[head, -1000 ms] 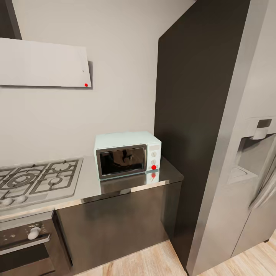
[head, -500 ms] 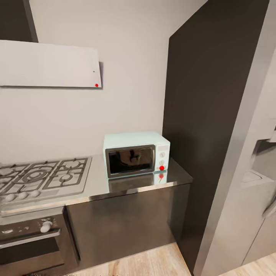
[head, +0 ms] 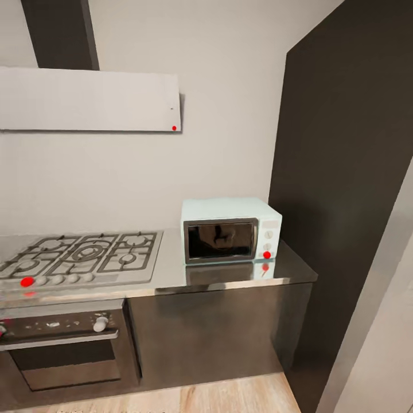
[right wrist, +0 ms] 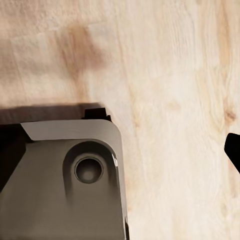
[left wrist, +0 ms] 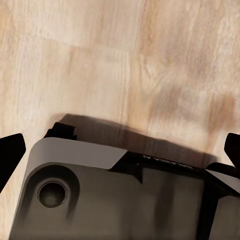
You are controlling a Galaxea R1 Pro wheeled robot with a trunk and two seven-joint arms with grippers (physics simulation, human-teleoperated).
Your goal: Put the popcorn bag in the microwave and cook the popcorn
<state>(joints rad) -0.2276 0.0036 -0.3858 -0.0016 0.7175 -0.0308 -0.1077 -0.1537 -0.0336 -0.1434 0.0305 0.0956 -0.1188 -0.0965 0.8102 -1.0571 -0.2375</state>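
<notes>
Left gripper (left wrist: 120,150) and right gripper (right wrist: 120,150) both spread wide, empty, pointing down over the wooden floor (left wrist: 125,60).

No text, label or number can be read anywhere.

A plain pale grey wall (head: 218,149) is running across the far side of the kitchen, with a flat white range hood (head: 86,98) hanging on it at the left under a dark vertical duct (head: 60,33). Below the hood a steel gas hob (head: 80,258) is lying flat, and a dark built-in oven (head: 63,347) is sitting under it beside dark cabinet fronts (head: 206,332). A tall dark panel (head: 350,172) is rising at the right. Light wooden flooring (head: 218,398) is showing at the near edge.
</notes>
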